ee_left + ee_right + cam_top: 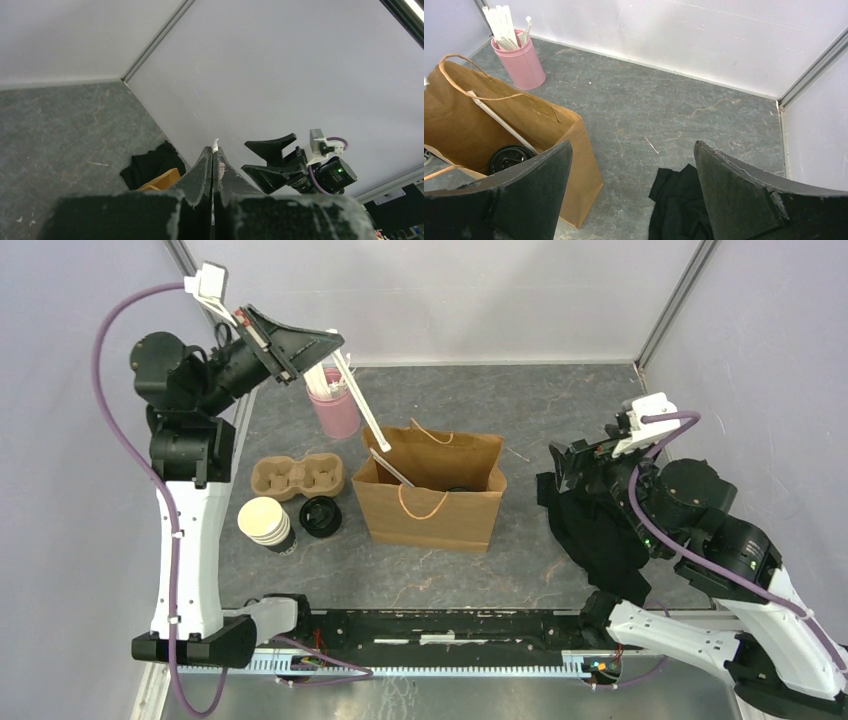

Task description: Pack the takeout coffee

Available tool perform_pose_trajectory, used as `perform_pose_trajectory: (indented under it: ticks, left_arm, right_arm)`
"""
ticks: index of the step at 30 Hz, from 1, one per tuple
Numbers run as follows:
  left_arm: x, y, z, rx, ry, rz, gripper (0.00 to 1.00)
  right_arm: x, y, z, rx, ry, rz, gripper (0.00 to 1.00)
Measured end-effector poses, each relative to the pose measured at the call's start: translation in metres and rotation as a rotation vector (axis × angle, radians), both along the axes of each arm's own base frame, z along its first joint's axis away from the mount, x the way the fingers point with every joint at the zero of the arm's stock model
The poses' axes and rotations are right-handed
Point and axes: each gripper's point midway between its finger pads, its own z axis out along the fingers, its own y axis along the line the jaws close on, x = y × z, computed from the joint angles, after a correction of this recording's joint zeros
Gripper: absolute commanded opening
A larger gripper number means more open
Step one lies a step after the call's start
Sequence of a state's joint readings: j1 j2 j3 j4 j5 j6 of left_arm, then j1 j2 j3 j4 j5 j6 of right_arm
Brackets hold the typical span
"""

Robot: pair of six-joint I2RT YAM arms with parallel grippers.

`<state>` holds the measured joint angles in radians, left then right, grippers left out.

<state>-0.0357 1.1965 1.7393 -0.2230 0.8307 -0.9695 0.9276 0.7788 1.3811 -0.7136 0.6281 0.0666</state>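
The upright brown paper bag (pixel 430 502) has pale orange cord handles (pixel 422 517); the round plastic lid (pixel 510 158) inside it is black. The pink cylindrical cup (pixel 522 62) holds white sticks (pixel 501 22). The moulded cardboard cup carrier (pixel 298 478) is tan. The dark paper cup (pixel 268 525) has a cream rim. The table (pixel 560 410) is dark grey with pale veins. The left gripper (pixel 213 150) is black, its thin stick (pixel 377 428) white.

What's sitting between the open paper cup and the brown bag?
A round black lid lies flat between the cup and the bag. The top view shows it.
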Motion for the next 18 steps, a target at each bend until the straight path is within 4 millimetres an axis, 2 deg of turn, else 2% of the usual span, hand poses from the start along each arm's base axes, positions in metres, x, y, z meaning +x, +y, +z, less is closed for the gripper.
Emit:
perform_pose_trajectory:
  ticks: [4, 8, 14, 18]
  left_arm:
    - [0.007, -0.005, -0.033, -0.004, 0.074, -0.016, 0.02]
    - [0.005, -0.015, -0.043, -0.011, 0.081, -0.040, 0.02]
    - [-0.014, -0.061, -0.049, -0.018, 0.099, -0.164, 0.02]
    - [-0.026, -0.088, -0.065, -0.007, 0.137, -0.234, 0.02]
  right_arm:
    - [-0.006, -0.006, 0.005, 0.040, -0.011, -0.002, 0.98]
    - [-0.009, -0.010, 0.006, 0.067, -0.009, -0.003, 0.98]
    - [-0.012, -0.011, 0.001, 0.093, 0.017, -0.008, 0.98]
    - [-0.013, -0.010, -0.005, 0.092, 0.046, -0.009, 0.98]
